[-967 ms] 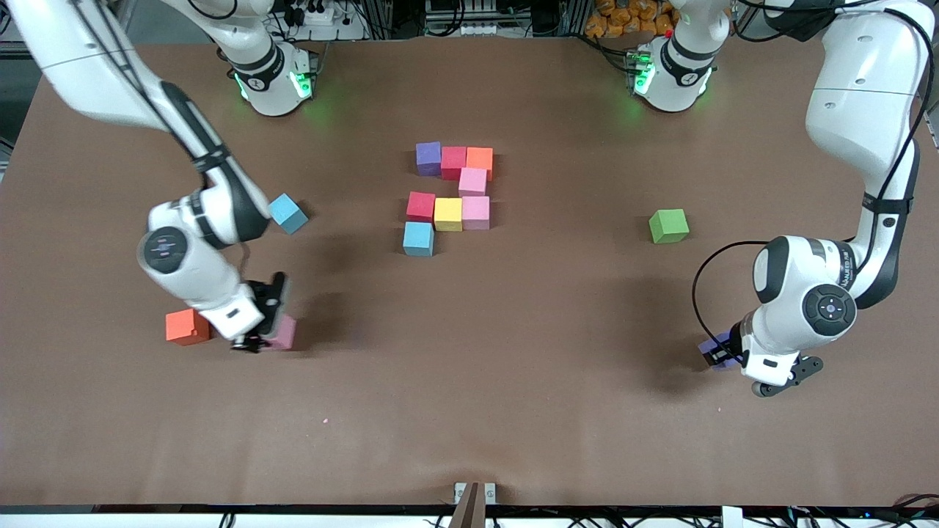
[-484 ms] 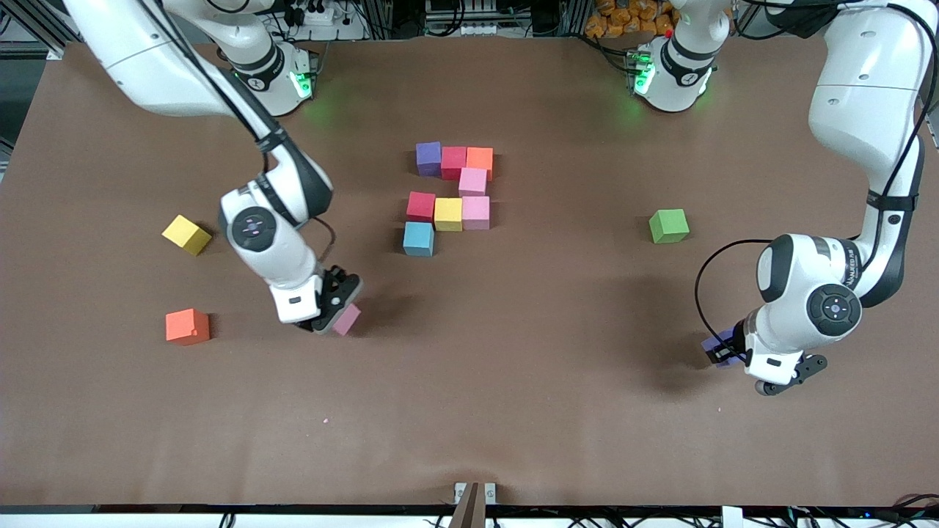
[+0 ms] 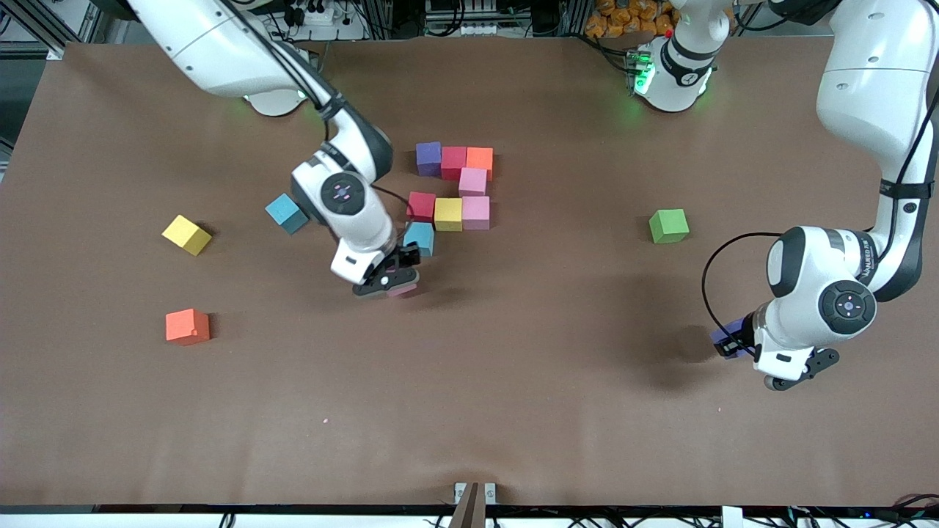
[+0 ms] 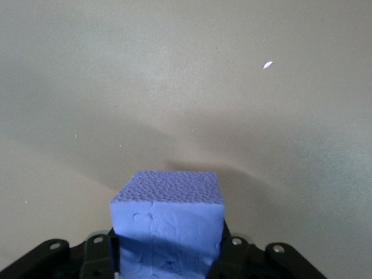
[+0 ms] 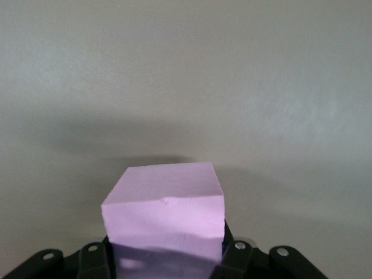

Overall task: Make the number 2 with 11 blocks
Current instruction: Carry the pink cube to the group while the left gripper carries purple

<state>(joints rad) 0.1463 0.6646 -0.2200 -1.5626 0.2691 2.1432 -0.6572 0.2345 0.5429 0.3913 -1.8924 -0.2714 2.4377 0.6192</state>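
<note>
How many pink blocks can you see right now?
3. Two pink blocks sit in the figure: one under the top row, one beside the yellow block. The third is in the right gripper.

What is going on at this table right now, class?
Two robot arms are laying coloured blocks into a figure. The right gripper holds a pink block just above the table, close to the blue block at the near end of the part-built figure mid-table. The left gripper holds a purple block off the table toward its own end. A green block, a yellow block, an orange block and another blue block lie loose.
</note>
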